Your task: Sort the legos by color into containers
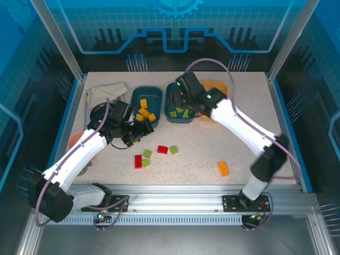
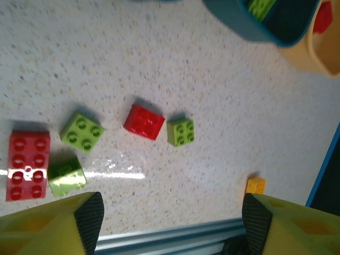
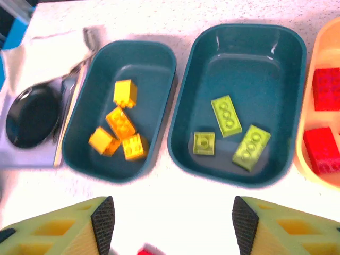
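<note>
We judge the bricks light, stiff and smooth-sided, not fragile. Each should be pinched across two flat opposite walls, low on the body and under the studs. An oblong one is best taken across its short width. Being so small and slick, one may skid or twist on the table if the fingers close off-centre, so we would come down square to its sides

Six lie loose on the table, between the arms' bases and the tubs. There are two red ones, one oblong and one squarer, and three green, all near together. One orange-yellow brick lies well apart to the right. The left tub holds four yellow ones and the middle tub holds three green. The orange tub shows two red, though its far side is cut off, so there may be more

The left gripper hangs over the loose cluster with its jaws wide and nothing between them. The right gripper is above the near edge of the tubs, its jaws apart and empty too
</note>
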